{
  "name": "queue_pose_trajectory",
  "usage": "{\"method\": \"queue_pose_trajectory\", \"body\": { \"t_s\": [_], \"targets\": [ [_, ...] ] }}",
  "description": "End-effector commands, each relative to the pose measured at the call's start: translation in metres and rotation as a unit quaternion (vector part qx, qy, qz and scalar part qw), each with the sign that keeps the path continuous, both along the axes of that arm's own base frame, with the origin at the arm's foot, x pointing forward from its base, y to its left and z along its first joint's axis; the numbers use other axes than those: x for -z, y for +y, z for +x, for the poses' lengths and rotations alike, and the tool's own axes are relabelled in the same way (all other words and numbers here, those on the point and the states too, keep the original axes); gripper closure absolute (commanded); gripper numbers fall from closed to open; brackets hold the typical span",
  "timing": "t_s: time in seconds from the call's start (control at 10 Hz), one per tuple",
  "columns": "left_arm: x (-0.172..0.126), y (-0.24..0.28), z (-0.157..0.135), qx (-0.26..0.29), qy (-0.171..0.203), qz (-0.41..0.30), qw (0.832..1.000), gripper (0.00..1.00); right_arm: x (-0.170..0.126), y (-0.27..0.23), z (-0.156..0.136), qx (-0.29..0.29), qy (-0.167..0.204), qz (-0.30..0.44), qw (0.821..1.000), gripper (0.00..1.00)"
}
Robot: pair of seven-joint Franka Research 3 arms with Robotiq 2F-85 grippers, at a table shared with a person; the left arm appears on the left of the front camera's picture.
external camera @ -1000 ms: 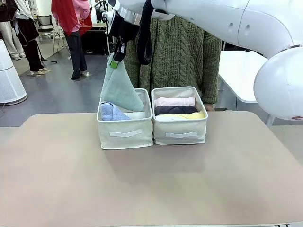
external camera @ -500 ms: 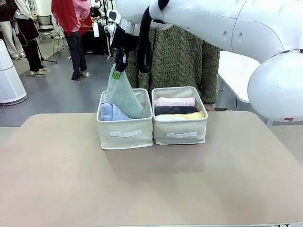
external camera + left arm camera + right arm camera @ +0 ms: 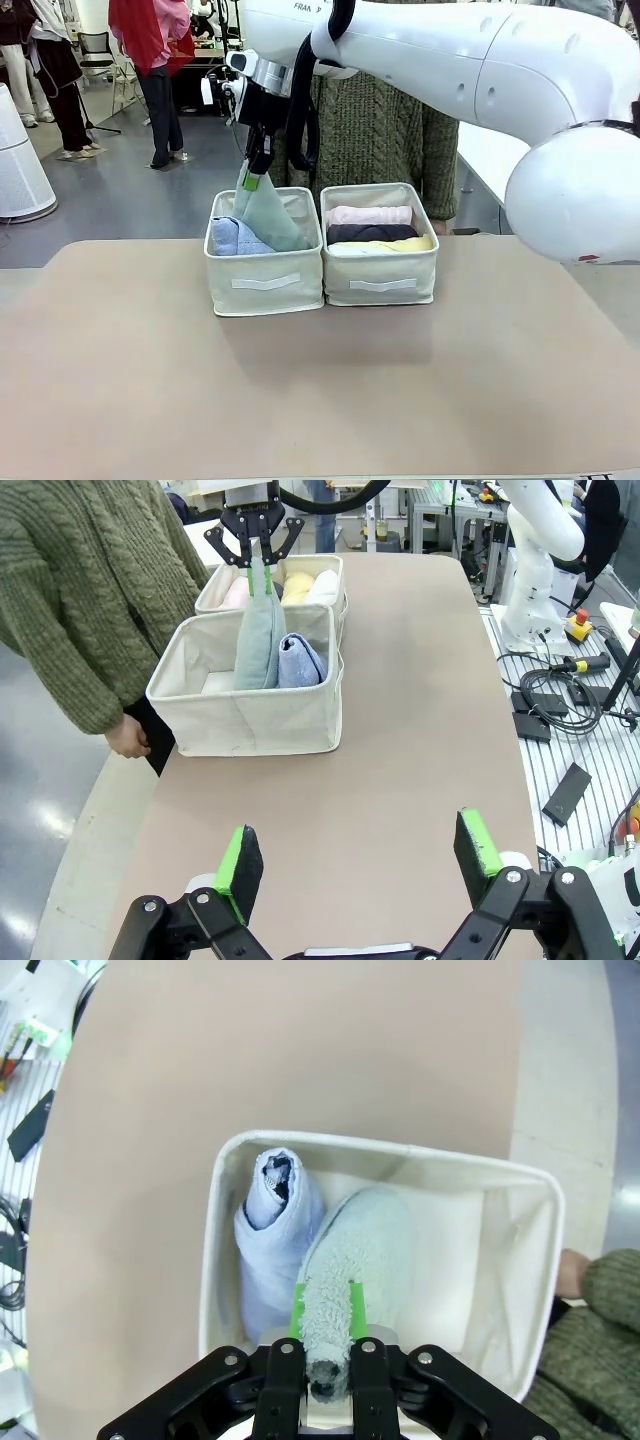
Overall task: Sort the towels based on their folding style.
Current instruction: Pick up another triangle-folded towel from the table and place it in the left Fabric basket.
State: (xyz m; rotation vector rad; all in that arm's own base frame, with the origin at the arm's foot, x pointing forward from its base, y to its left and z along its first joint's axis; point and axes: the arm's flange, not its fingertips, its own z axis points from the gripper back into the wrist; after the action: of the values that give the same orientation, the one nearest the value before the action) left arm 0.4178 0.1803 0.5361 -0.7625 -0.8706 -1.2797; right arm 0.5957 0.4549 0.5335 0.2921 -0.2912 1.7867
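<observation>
The right arm's jaws pinch the tip of a pale teal towel, which hangs down into the left bin just beside a light blue towel. The right bin holds pink, dark grey and yellow rolled towels. The left arm's jaws stand spread above the bare desk.
</observation>
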Motion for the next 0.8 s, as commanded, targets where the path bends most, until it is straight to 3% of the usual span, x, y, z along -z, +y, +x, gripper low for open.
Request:
{"method": "queue_pose_trajectory", "body": {
  "t_s": [0.0, 0.7],
  "targets": [
    [-0.001, 0.001, -0.001, 0.000, -0.008, -0.007, 1.000, 0.00, -0.005, 0.013, 0.019, -0.012, 0.014, 0.006, 1.000, 0.85],
    [-0.001, 0.001, -0.001, 0.000, -0.008, -0.007, 1.000, 0.00, 0.031, 0.024, 0.039, -0.005, 0.034, 0.026, 0.999, 0.85]
  ]
}}
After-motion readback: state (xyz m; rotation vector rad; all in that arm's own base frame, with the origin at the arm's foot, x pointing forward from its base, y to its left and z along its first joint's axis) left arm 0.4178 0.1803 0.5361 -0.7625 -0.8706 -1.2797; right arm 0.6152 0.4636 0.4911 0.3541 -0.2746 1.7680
